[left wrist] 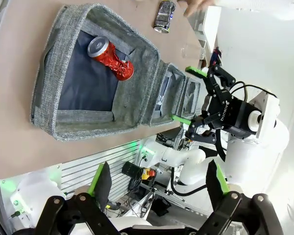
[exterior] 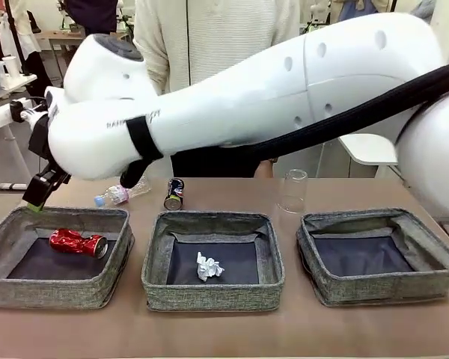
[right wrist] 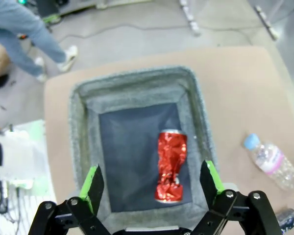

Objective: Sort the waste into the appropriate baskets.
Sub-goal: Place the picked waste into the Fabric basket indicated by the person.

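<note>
Two empty, wide-spread grippers: left gripper (left wrist: 158, 169) held off the table, right gripper (right wrist: 151, 169) above the left basket (exterior: 60, 288) where the crushed red can (exterior: 76, 242) lies; pulling away low, its arm could knock the clear plastic cup (exterior: 292, 191) over

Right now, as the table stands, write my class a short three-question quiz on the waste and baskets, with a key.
1. True or false: the paper ball lies in the middle basket.
2. What lies in the left basket? A. the paper ball B. a crushed red can C. nothing
3. How many waste items are on the table outside the baskets?
Key: 1 true. 2 B. 3 three: the bottle, dark can and clear cup.
</note>
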Controlling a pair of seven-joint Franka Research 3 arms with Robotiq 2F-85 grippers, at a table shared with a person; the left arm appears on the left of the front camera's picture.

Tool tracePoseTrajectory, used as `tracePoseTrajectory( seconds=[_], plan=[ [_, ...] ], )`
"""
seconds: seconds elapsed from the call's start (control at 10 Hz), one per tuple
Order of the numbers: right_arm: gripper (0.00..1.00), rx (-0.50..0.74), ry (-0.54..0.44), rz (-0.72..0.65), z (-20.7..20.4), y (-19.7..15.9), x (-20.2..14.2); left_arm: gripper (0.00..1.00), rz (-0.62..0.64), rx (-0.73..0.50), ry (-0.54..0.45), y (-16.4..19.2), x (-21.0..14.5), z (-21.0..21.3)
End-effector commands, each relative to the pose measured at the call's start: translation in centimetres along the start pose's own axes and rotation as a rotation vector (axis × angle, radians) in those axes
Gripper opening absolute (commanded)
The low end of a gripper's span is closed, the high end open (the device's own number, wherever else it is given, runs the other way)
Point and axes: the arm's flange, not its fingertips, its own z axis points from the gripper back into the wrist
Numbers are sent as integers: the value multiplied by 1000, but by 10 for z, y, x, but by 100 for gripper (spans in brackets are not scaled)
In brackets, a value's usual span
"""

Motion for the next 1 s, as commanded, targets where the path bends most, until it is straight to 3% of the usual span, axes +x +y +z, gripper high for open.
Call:
tracePoseTrajectory(
  seconds=[0.0,0.2,0.3,0.5,0.6,0.7,0.9],
  plan=[
    [100,35,44,-54,65,-9,-42,100,3,13,-1,2,-5,0],
    [100,56,-13,-220,158,-20,-137,100,3,13,-1,2,-5,0],
    [100,70,-29,-325,183,-24,-182,100,3,13,-1,2,-5,0],
    [100,56,-197,-494,205,-25,-253,100,3,13,-1,2,-5,0],
    [100,-28,-66,-660,198,-20,-256,100,3,13,-1,2,-5,0],
    [100,8,-51,-444,160,-60,-174,100,3,13,-1,2,-5,0],
    [100,8,-51,-444,160,-60,-174,100,3,13,-1,2,-5,0]
  ],
)
